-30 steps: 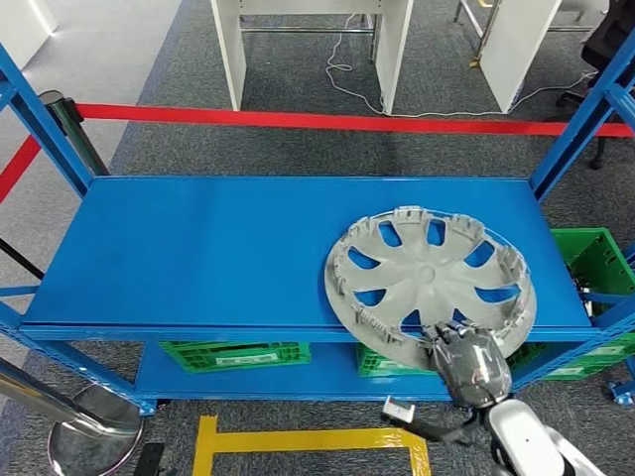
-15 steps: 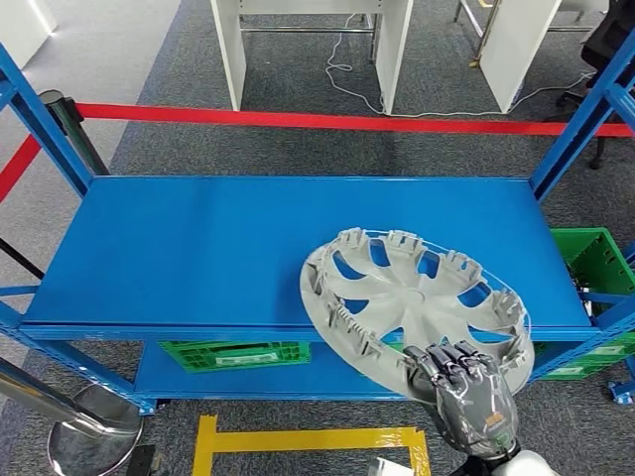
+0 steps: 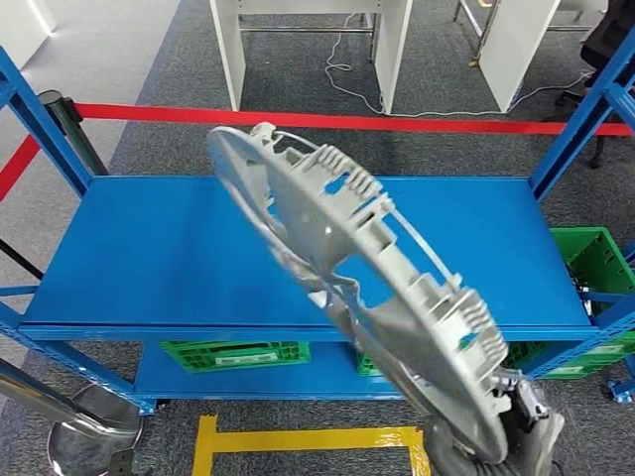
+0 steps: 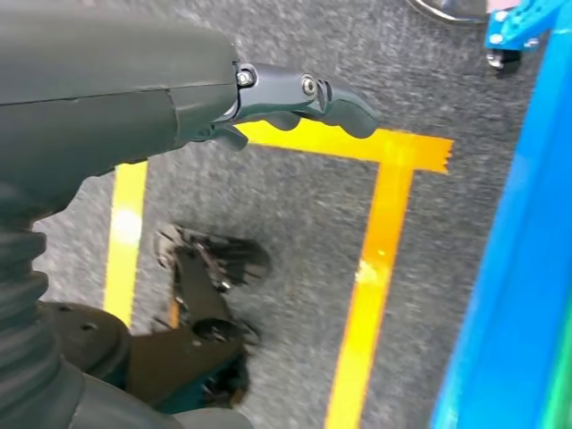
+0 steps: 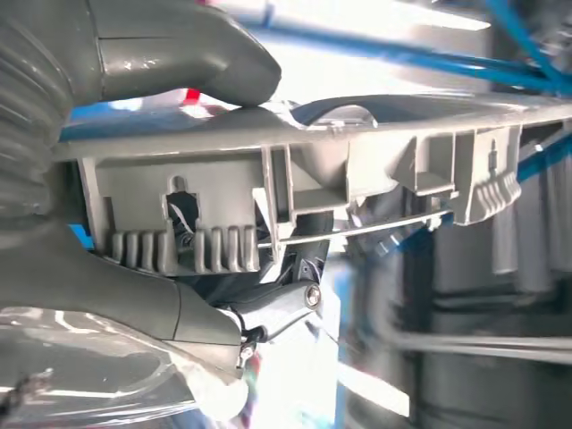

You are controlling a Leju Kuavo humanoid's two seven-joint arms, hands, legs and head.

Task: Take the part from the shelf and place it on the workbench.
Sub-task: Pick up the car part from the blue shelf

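A grey plastic hubcap (image 3: 352,278) hangs in the air in front of the blue shelf (image 3: 172,248), tilted steeply with its ribbed back side turned to the right. My right hand (image 3: 524,436) grips its lower rim at the bottom right of the head view. In the right wrist view the thumb (image 5: 189,54) lies on one face of the hubcap rim (image 5: 323,170) and the darker fingers (image 5: 270,308) press from the other side. My left hand (image 4: 290,94) hangs beside the shelf over the grey carpet, fingers loosely extended, holding nothing.
The blue shelf top is bare. Green crates (image 3: 232,354) sit on the lower shelf and another green crate (image 3: 599,260) stands at the right. A red barrier tape (image 3: 337,121) runs behind the shelf. Yellow floor tape (image 3: 300,439) marks the carpet below.
The hubcap has come off the shelf top: my right hand has lifted it and tipped it up steeply, swinging it toward me and to the left. The hand has dropped toward the picture's bottom edge.
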